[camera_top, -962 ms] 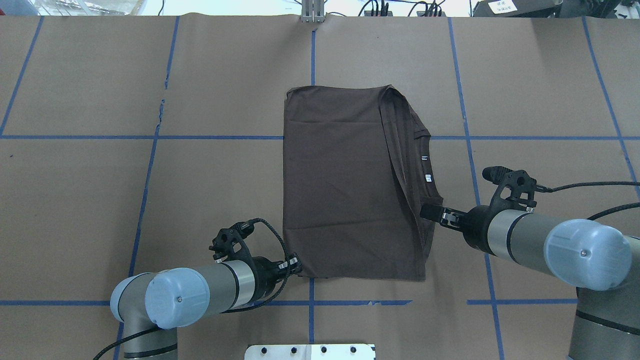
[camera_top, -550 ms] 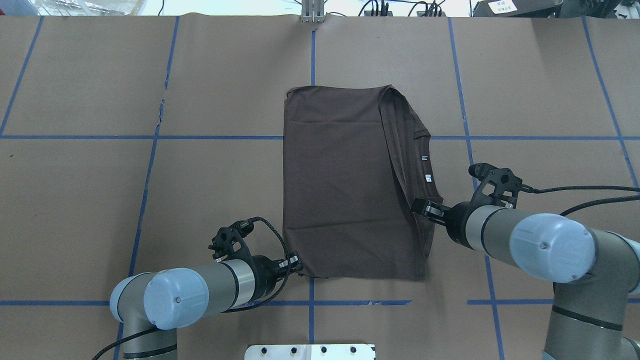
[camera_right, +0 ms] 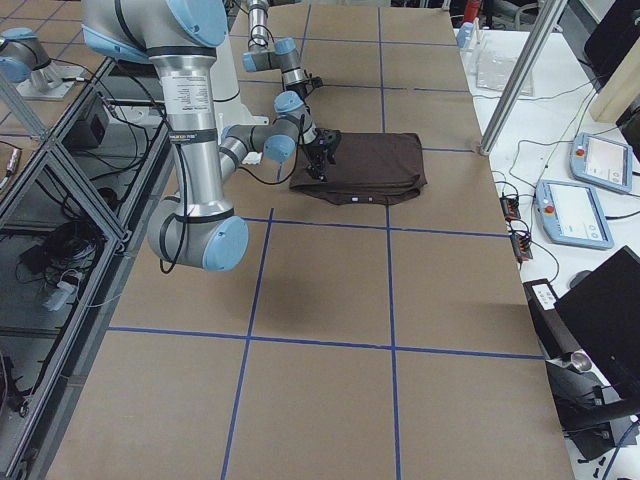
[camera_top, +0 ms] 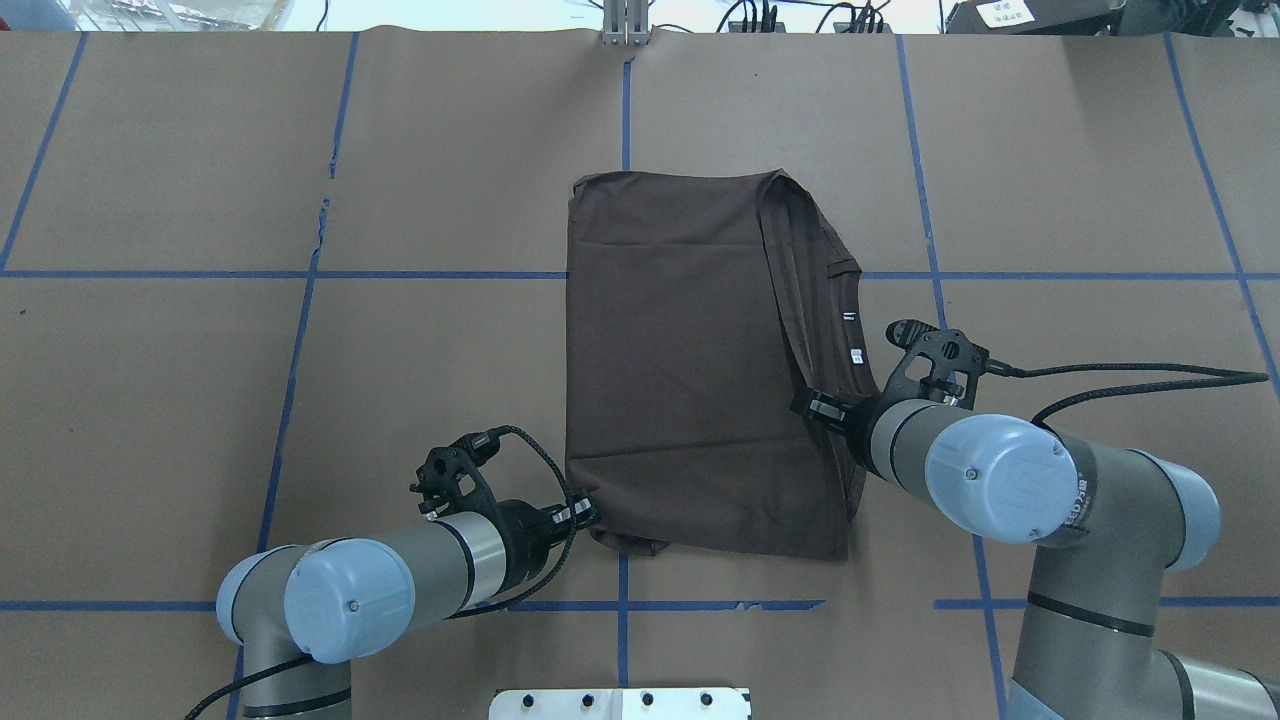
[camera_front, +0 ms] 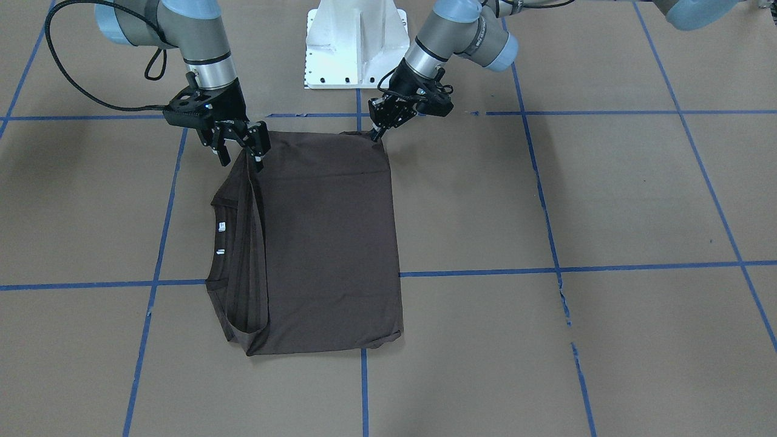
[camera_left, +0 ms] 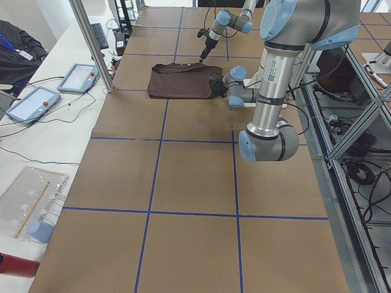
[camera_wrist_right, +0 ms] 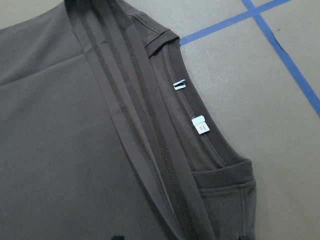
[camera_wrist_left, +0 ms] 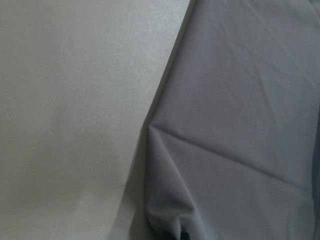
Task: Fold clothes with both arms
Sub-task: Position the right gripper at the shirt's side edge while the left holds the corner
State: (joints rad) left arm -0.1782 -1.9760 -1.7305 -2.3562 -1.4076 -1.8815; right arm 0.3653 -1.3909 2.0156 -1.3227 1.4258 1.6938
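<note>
Shirt (camera_top: 690, 370) lies folded into a rectangle on the table (camera_top: 200, 400), straight out from the pedestal (camera_front: 355, 42) and near it. It sits flat except at the corner nearest the pedestal.

Left gripper (camera_top: 590, 515) is low at the shirt corner closest to the pedestal, on the robot's left side. It is clamped on that corner. The cloth there is puckered into a small bunch, and the left wrist view shows creases running down into the pinch.

Right gripper (camera_top: 812, 407) is partway along the shirt's other long edge. Its fingers are spread wide, straddling the stacked hem bands where the fold edge meets the collar (camera_wrist_right: 210, 145). The front view shows one finger on each side of that edge, with nothing pinched between them.

The collar side faces the robot's right. The two white tags (camera_wrist_right: 200, 124) are exposed just inside the neckline, further from the pedestal than the right gripper.

A blue tape line (camera_top: 450, 274) runs under the half of the shirt away from the pedestal.
</note>
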